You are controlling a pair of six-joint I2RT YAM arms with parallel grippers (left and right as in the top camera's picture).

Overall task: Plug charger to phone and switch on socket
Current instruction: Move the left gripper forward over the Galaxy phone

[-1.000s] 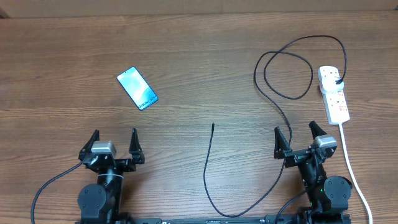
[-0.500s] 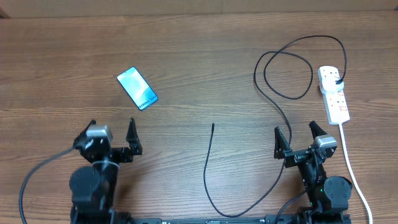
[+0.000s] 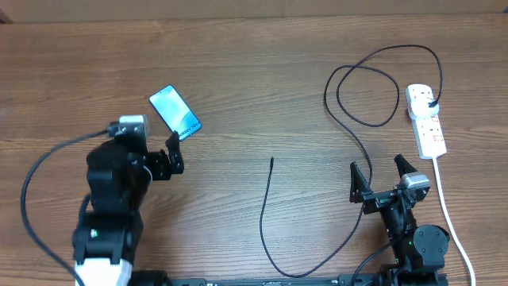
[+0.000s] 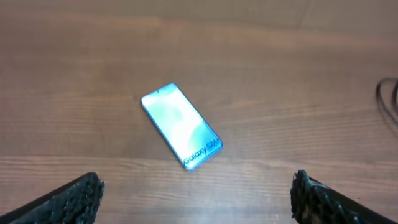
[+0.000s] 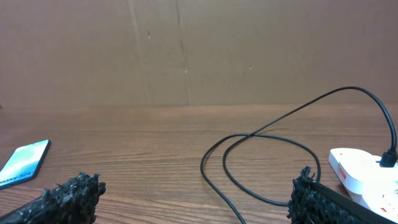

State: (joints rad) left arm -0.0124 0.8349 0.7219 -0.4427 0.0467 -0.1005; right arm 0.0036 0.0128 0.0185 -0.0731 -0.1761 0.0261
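The phone [image 3: 175, 112] lies flat at the left of the table, its light-blue screen up, and it also shows in the left wrist view [image 4: 181, 126] and at the left edge of the right wrist view [image 5: 23, 163]. My left gripper [image 3: 145, 137] hovers open just short of the phone's near end, nothing between its fingers [image 4: 196, 186]. The charger is a thin black cable; its free tip [image 3: 271, 161] rests mid-table, and its looped length [image 5: 261, 134] runs to a black plug in the socket [image 3: 425, 119]. My right gripper [image 3: 377, 165] stands open and empty near the front edge [image 5: 196, 180].
The socket's thick white cord [image 3: 446, 206] trails down the right side past my right arm. A brown cardboard wall [image 5: 186, 50] closes off the far edge of the table. The charger's slack curves along the front edge between the two arms.
My left arm has swung forward and up the table toward the phone, jaws still wide. The right arm, cable and phone have not moved.
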